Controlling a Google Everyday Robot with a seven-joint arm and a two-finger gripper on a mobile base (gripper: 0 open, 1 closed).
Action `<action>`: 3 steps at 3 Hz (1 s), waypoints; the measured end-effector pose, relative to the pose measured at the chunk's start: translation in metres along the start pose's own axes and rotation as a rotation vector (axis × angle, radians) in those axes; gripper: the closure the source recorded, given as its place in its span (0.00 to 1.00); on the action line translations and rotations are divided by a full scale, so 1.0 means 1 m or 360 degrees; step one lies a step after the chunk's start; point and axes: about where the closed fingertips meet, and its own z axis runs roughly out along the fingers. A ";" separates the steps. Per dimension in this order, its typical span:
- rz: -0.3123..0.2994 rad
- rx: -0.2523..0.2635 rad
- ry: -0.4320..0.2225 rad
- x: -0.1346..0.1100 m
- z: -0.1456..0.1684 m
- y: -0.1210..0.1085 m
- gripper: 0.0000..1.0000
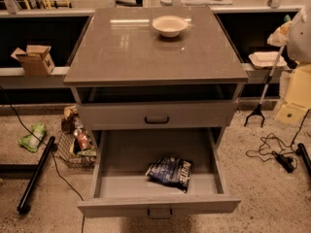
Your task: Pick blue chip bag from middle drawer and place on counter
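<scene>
The blue chip bag (170, 172) lies flat in the open middle drawer (112, 178), right of centre and near the front panel. The drawer is pulled out toward me, and its small loop handle (159, 212) is on the front. The counter (146, 52) tops the grey cabinet above it. My gripper (287, 33) is a pale blurred shape at the right edge of the view. It is higher than the counter, off its right side, far above and to the right of the bag, and touches nothing.
A white bowl (170, 25) stands at the back of the counter. The drawer front with the black handle (156, 120) is shut above the open drawer. A black reacher tool (260, 106) leans at the right. A wire basket of packets (75, 147), cables and a cardboard box (34, 59) are around the cabinet.
</scene>
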 end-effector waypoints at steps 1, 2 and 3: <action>0.0000 0.0000 0.0000 0.000 0.000 0.000 0.00; 0.0067 -0.0042 -0.0029 0.003 0.022 0.000 0.00; 0.0178 -0.0133 -0.0114 0.007 0.080 0.010 0.00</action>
